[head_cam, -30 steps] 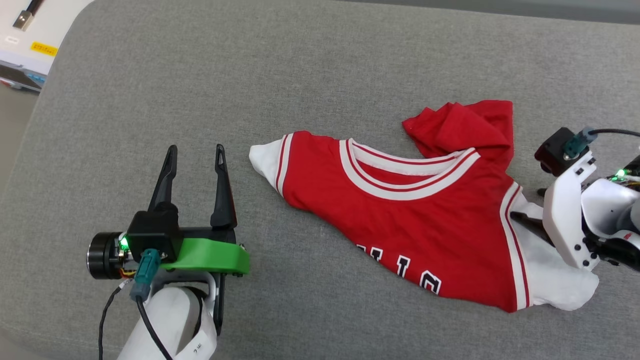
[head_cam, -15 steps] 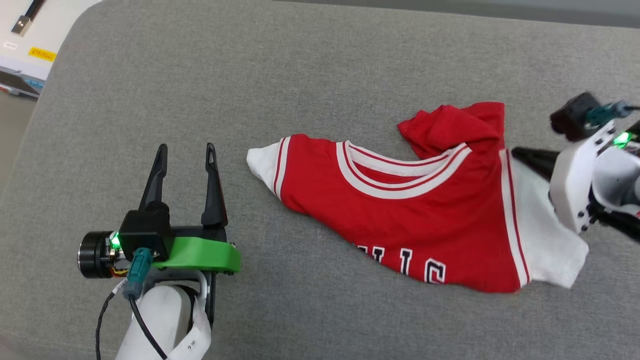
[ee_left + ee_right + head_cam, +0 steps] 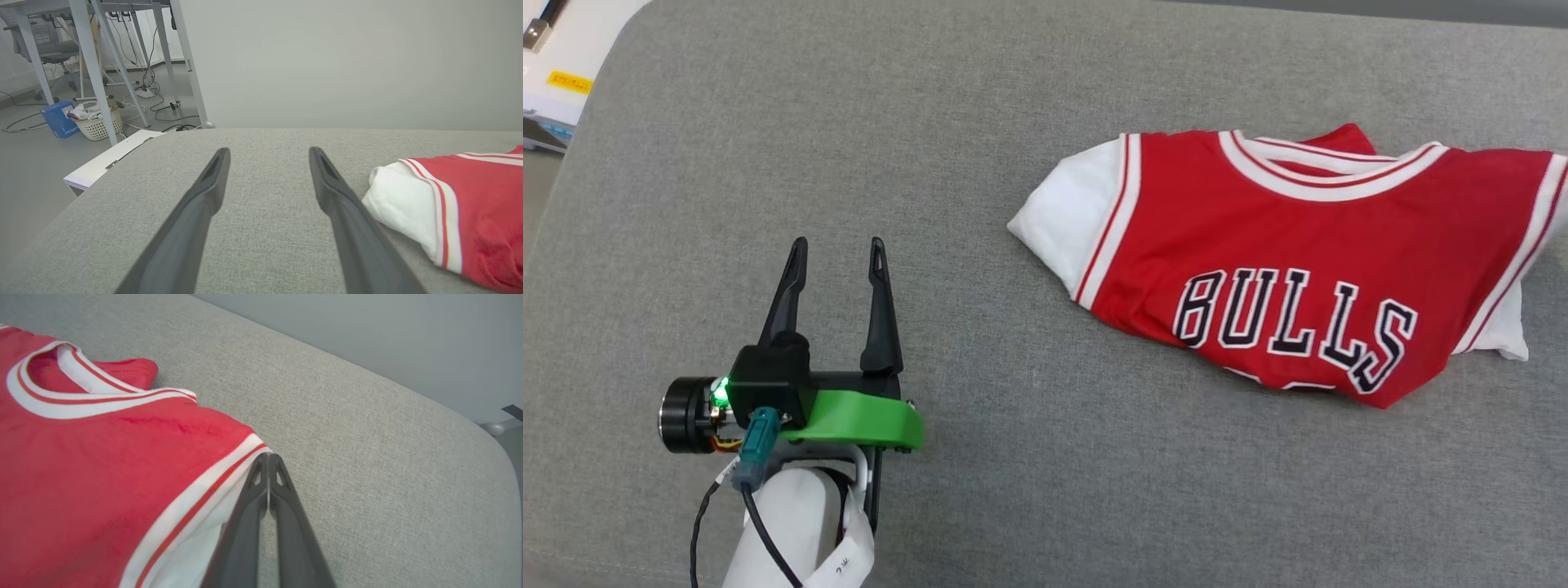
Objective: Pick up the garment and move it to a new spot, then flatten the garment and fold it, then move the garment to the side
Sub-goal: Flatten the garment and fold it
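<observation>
Your right claw, shut on what looks like a mere sliver of sleeve trim, may slip off if you pull the garment, lying bunched on the desk's right side, while your left claw hangs wide open, well apart.

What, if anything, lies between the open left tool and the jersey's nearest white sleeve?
Nothing visible does. Bare grey cushion separates the left tool from the garment, whose white sleeve is the nearest part. The left wrist view shows the same unobstructed gap.
</observation>
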You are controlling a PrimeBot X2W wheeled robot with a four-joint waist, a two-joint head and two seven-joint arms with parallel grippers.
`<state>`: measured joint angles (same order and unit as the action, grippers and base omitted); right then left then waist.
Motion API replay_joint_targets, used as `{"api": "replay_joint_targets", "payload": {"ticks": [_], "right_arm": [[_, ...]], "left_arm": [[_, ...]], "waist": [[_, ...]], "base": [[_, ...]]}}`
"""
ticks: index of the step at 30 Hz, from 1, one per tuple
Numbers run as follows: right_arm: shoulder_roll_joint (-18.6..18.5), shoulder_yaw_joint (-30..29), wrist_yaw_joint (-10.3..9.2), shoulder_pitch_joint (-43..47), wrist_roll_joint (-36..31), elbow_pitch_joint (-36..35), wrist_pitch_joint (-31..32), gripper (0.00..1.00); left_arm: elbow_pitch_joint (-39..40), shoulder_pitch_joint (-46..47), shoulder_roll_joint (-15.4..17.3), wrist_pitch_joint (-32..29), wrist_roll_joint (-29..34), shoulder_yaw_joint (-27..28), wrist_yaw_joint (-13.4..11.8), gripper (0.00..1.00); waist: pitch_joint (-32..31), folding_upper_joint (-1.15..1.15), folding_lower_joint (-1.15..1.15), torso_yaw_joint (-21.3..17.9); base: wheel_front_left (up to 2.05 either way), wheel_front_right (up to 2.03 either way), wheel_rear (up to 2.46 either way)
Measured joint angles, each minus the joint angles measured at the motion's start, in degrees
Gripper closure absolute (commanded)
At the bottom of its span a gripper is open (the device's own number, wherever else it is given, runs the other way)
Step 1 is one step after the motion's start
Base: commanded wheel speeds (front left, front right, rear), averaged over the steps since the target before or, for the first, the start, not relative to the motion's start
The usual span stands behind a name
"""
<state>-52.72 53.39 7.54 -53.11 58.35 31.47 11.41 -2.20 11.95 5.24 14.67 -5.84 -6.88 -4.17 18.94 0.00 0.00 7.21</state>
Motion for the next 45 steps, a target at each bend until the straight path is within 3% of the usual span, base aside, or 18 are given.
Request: {"api": "replay_joint_targets", "payload": {"ticks": [7,13,14,15,22,31,36,45], "right_arm": [[5.35,0.24,0.00,2.54,0.32,12.73,0.52,1.00],[7.59,-0.19,-0.01,2.36,0.48,15.78,-3.19,1.00],[7.81,-0.24,-0.01,2.35,0.48,15.91,-4.74,0.24],[8.06,-0.42,-0.01,2.37,0.48,15.86,-6.73,0.00],[7.42,-2.69,-0.01,2.67,-3.71,12.83,-23.82,0.00],[8.57,-14.40,-0.01,10.60,-11.48,2.01,-25.90,0.00],[10.78,-21.92,-0.01,18.59,-17.49,-4.00,-25.95,0.00],[14.11,-32.18,-0.01,26.60,-24.84,-12.76,-22.16,0.00]], "left_arm": [[-0.68,0.30,-0.77,0.00,0.49,0.35,0.92,0.00],[-1.56,0.84,-1.14,0.00,1.03,1.33,1.47,0.00],[-1.68,1.00,-1.14,0.00,1.14,1.63,1.66,0.00],[-1.72,1.16,-1.13,0.00,1.23,1.93,1.96,0.00],[-2.37,2.94,0.44,0.00,1.30,3.75,5.03,0.00],[-7.73,13.45,5.81,-2.70,-0.19,-0.38,10.76,0.00],[-9.84,22.85,10.92,-13.76,-7.60,-9.22,11.45,0.00],[-11.28,35.13,20.29,-42.08,-28.05,-29.34,11.49,0.00]], "waist": [[2.40,0.00,0.00,0.58],[2.83,0.00,0.00,0.70],[2.57,0.00,0.00,0.64],[2.22,0.00,0.00,0.56],[-1.42,0.00,0.00,-0.81],[-4.93,0.00,0.00,-3.73],[-6.02,0.00,0.00,-5.50],[-5.70,0.00,0.00,-7.81]], "base": [[0.00,0.00,0.00],[0.00,0.00,0.00],[0.00,0.00,0.00],[0.00,0.00,0.00],[0.00,0.00,0.00],[0.00,0.00,0.00],[0.00,0.00,0.00],[0.00,0.00,0.00]]}}
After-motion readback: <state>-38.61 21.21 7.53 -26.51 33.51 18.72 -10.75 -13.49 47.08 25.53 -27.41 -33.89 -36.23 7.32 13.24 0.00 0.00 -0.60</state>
